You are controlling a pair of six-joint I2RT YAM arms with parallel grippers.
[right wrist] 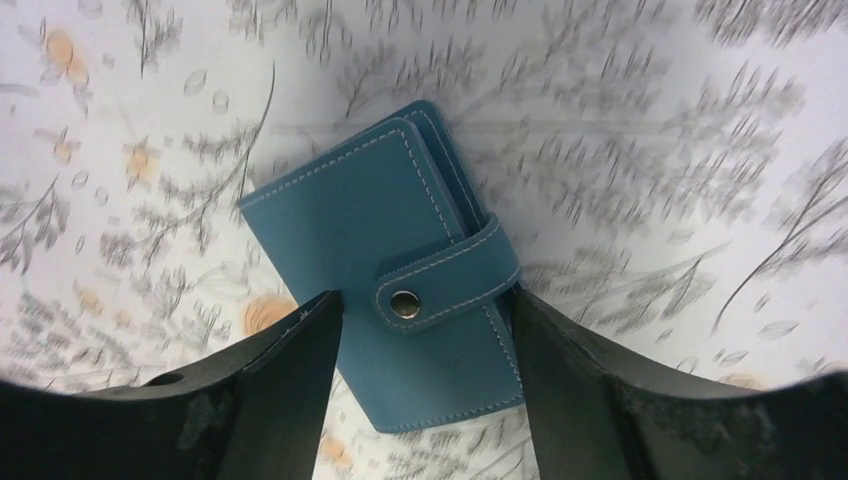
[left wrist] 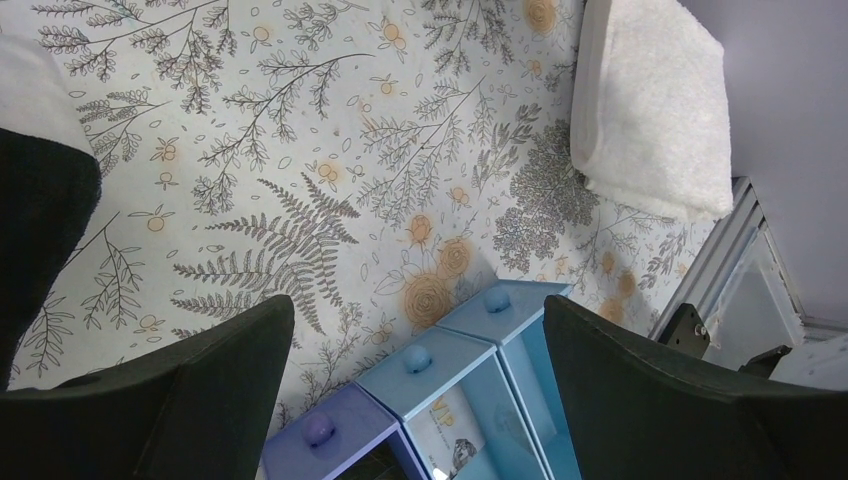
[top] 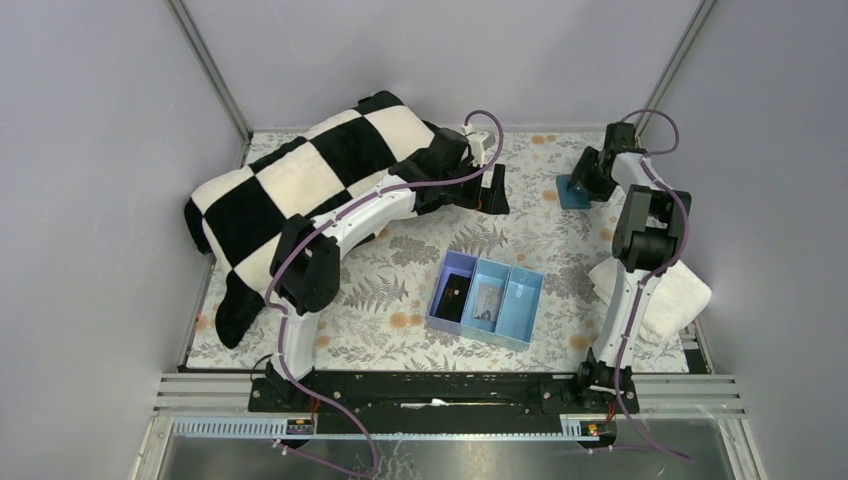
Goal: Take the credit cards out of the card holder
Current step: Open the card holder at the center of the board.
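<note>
Between right gripper jaws, stitched teal card holder, rectangular.

- The left arm reaches forward from its base and bends at a raised elbow, with the forearm stretched toward the far middle.
- The left pincer points more sideways than down, its two dark fingers spread wide.
- The right arm rises steeply from its base and folds at the elbow, the wrist dipping toward the far right.
- The right pincer points down, its fingers partly apart and set narrower than the left's.
- Its wrist view shows the teal card holder between those fingers.
</note>
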